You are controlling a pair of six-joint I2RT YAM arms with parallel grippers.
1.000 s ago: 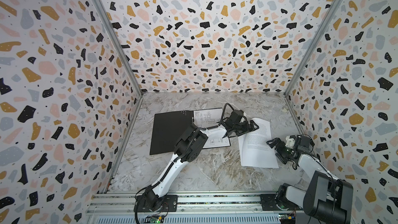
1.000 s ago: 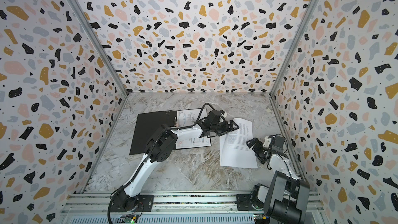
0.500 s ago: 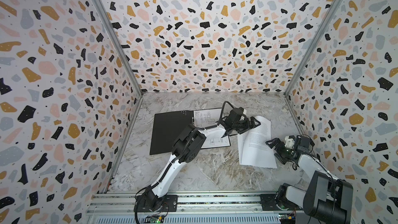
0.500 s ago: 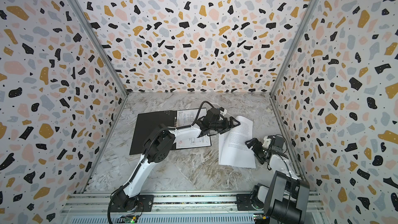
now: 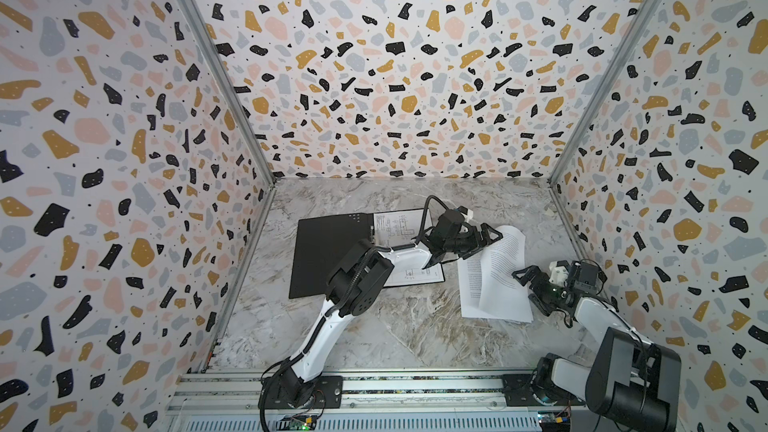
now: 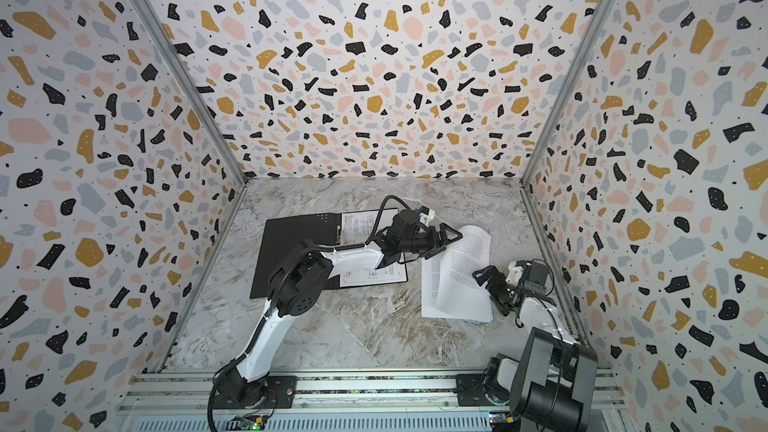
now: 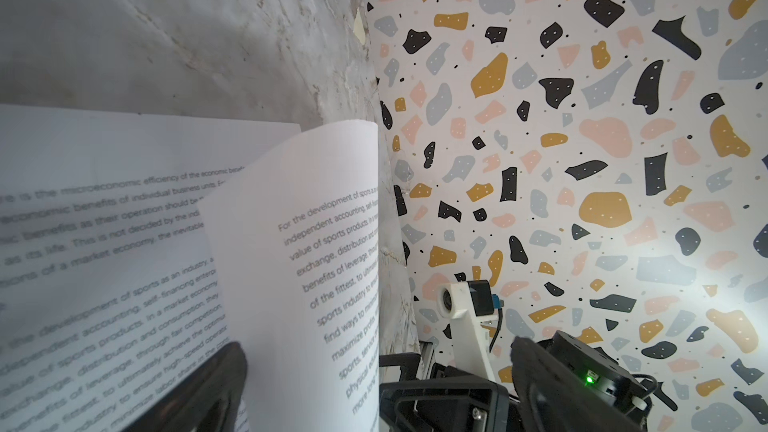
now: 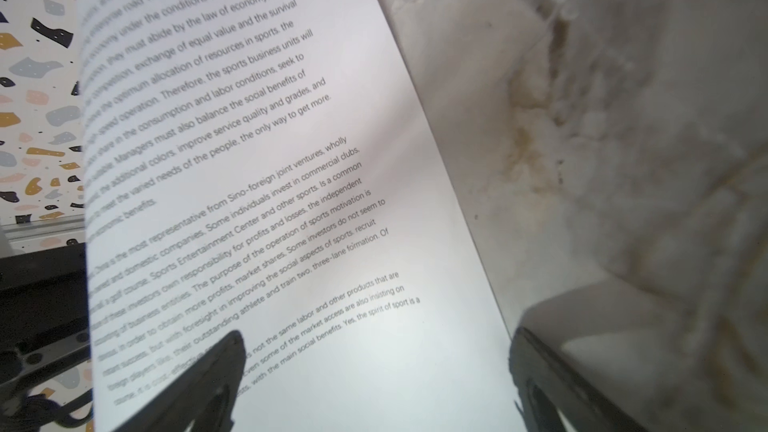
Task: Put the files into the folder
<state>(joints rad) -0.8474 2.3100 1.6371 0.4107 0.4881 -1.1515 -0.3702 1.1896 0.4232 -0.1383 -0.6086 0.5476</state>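
In both top views, one folder [image 5: 328,251] lay open on the marbled tabletop [image 5: 374,338], left of centre, with its matte black inside facing up. It held one sheet: a diagram sheet [image 5: 395,226] lay flat on the folder's right-hand leaf, and the left arm crossed above the sheet's near part. Three sheets could be counted in all. The other two lay outside the folder, to its right on the table and apart from it. The left gripper [image 5: 480,247] hung between the folder and those two sheets, at the far left corner of the curled one, its jaws spread wide and gripping nothing. Of the two printed pages, the flat text sheet [image 5: 469,301] lay on the table, and the curled text sheet [image 5: 503,259] rested partly over it, bowed upward at its far end. The left wrist view showed both pages carrying the same paragraphs, with the curled sheet standing between that gripper's fingers [image 7: 199,388]. Furthest right, the right gripper [image 5: 528,289] sat at the curled sheet's right edge, jaws also wide. The right wrist view showed that edge running between its fingers [image 8: 208,380]. Whether either finger touched the paper could not be told.
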